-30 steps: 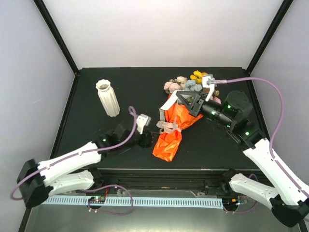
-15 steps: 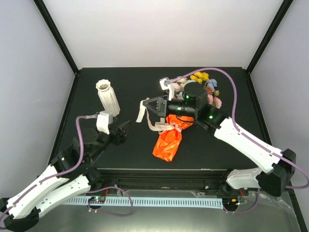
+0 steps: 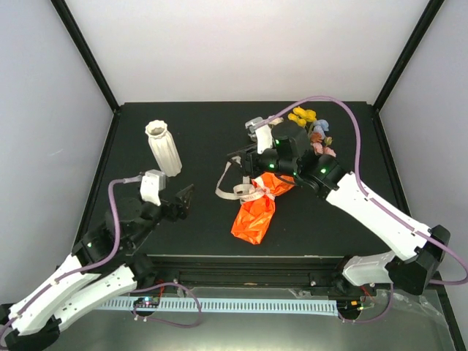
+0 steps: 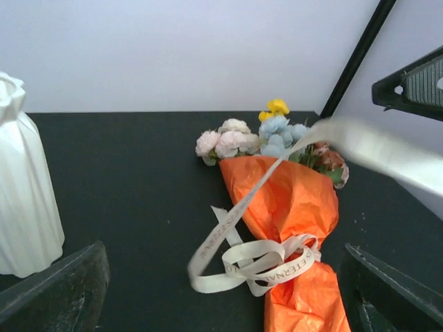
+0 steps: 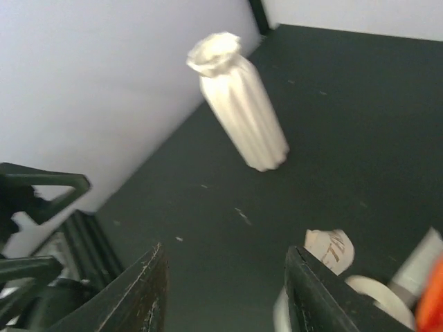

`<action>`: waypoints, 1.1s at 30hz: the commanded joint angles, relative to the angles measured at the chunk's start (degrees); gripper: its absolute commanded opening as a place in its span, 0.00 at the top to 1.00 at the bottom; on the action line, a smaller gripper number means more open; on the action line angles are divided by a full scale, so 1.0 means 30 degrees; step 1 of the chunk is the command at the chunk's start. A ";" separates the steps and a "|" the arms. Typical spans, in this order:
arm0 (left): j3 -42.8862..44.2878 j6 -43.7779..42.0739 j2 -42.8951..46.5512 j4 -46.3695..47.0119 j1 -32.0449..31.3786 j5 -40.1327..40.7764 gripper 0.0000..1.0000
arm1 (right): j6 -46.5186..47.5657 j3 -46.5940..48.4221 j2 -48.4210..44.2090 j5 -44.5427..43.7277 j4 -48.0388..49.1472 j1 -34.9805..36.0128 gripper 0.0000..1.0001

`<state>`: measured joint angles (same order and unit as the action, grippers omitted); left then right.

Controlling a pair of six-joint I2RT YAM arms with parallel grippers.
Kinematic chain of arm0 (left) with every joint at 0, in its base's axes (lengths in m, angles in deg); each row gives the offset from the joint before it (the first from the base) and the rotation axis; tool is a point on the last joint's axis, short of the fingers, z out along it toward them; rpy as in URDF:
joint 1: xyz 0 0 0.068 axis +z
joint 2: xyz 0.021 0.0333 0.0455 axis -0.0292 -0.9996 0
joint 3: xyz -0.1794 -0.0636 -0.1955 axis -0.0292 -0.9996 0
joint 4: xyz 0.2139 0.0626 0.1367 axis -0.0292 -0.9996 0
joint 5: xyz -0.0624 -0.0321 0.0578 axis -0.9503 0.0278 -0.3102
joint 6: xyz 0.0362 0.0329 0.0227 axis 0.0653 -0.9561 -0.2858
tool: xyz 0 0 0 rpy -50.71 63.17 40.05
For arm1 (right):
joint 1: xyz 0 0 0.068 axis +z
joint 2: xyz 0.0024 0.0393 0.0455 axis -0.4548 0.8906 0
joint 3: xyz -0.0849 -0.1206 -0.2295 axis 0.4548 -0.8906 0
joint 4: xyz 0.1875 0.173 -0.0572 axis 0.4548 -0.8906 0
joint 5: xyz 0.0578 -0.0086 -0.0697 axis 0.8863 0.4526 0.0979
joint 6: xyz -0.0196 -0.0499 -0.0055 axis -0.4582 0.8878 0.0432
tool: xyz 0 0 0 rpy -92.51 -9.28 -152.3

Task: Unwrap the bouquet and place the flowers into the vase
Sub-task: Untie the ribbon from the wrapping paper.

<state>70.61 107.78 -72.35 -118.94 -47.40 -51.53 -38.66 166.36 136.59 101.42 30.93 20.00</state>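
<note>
The bouquet [image 3: 257,212] lay on its side in the middle of the bench [image 3: 205,124], paper tail toward the arms and flowers [image 3: 303,115] toward the far right corner. The vase [image 3: 165,152] stood upright, well apart to the left.

The left hand [image 3: 184,199] hovered high between vase and bouquet with its jaws wide apart and nothing in them. The right hand [image 3: 240,158] hung over the bouquet's left side. Its fingers [image 5: 138,290] also stood apart, with only bare bench between them.

The orange paper looked thin and crinkly. It would probably crush and slide rather than lift as one piece, so an outer edge near the blooms seemed the best place to peel it. The ribbon [image 4: 277,272] still circled the paper's waist in loose loops. It looked limp and slick, so a free tail would be the easiest part to pinch. The stems looked light and springy and would be better gripped together low down, since the soft blooms would deform.

The left wrist view alone showed the ribbon's knot, printed lettering and one tail rising in a blur toward the right hand. Whether that tail touched the hand could not be told. The right wrist view showed the empty gap and the vase's scalloped rim. Only the top view showed both arms and the whole layout.
</note>
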 commanded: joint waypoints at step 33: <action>-0.4850 0.4137 -1.2452 0.7982 0.3564 -1.3489 0.20 | 0.0994 -0.5233 0.5565 -0.9726 -0.1868 -0.1202 0.73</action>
<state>56.41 119.67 -106.97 -99.61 -37.22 -86.68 -36.43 147.74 150.44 77.64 26.08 16.56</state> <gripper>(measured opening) 0.815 0.273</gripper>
